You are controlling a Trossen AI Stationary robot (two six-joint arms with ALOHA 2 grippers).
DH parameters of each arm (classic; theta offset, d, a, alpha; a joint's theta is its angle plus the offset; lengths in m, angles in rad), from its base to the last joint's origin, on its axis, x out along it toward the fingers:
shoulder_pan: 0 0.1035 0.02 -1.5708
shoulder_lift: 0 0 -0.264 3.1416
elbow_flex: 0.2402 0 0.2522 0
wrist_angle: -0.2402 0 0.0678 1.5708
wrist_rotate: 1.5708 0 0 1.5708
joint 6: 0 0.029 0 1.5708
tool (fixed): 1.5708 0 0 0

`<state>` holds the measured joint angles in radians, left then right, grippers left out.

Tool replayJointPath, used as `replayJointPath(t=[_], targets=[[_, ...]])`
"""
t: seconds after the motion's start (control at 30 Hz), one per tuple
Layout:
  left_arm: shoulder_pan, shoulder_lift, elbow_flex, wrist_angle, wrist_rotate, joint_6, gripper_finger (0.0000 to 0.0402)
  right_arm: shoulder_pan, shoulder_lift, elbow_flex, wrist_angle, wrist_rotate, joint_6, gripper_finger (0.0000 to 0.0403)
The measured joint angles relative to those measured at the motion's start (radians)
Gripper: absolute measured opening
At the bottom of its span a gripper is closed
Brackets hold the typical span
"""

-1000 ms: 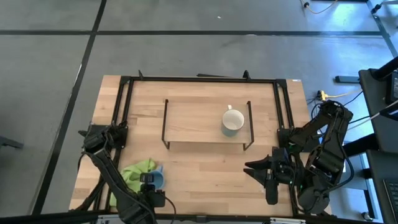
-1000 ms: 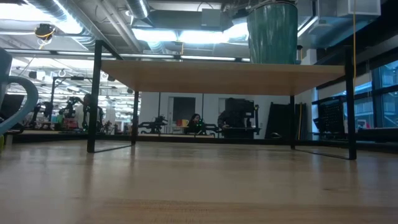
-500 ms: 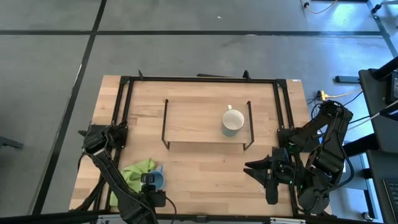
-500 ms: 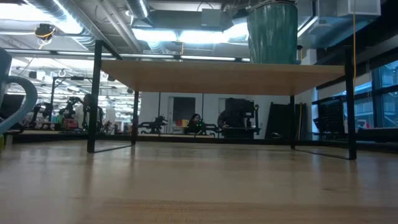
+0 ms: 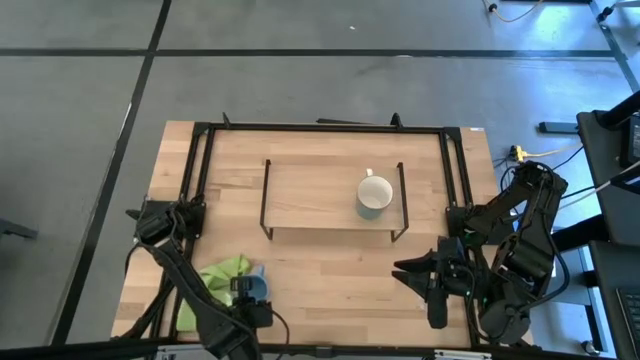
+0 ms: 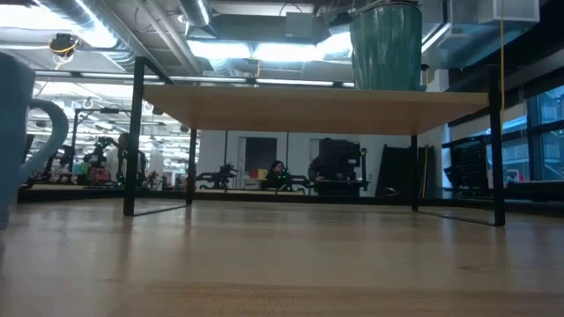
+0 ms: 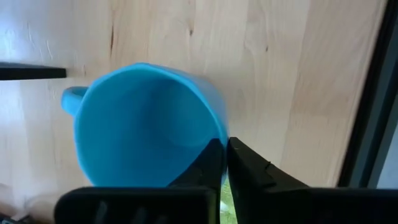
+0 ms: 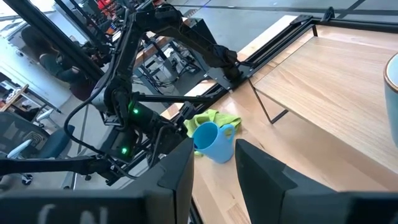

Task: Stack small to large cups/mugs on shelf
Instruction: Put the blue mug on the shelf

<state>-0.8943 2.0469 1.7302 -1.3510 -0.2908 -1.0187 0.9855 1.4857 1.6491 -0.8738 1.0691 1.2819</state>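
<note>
The light-blue handled mug (image 5: 256,288) is at the table's near left, beside a green cloth; it also shows in the left wrist view (image 7: 146,124), the right wrist view (image 8: 212,143) and at the left edge of the low view (image 6: 13,132). My left gripper (image 7: 227,146) is shut on it. The blue-green mug (image 5: 374,194) stands upright on its base on the right part of the shelf (image 5: 320,195). My right gripper (image 8: 212,163) waits open and empty near the table's right near corner (image 5: 408,272). No glass cup shows. My left gripper holds the blue mug by its wall at the rim (image 7: 222,134), on the side opposite the handle (image 7: 71,99). One finger (image 7: 208,165) is inside the mug and one (image 7: 252,171) outside. The fingers come from above, pointing down. The mug's mouth faces up; whether its base is off the table I cannot tell.
A crumpled green cloth (image 5: 218,275) lies just left of the blue mug. The shelf's black wire legs (image 5: 266,200) stand mid-table, and a black frame (image 5: 320,127) runs along the table's left, far and right sides. Bare wood (image 5: 330,280) lies between the two grippers.
My left gripper has moved a little toward the table's right edge with the blue mug: in the low view more of the mug's body now shows at the left edge. My right gripper and the blue-green mug have kept still.
</note>
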Motion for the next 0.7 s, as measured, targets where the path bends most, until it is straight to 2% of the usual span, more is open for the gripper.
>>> replayJointPath(t=[0.3, 0.7], targets=[[0.043, 0.0, 0.0, 0.015, 0.006, -0.053, 0.0011, 0.0, 0.0, 0.0, -0.006, 0.0, -0.001, 0.012], [0.054, -0.001, 0.0, 0.029, 0.013, -0.042, 0.0014, 0.0, 0.0, 0.0, -0.015, -0.016, 0.0, 0.012]])
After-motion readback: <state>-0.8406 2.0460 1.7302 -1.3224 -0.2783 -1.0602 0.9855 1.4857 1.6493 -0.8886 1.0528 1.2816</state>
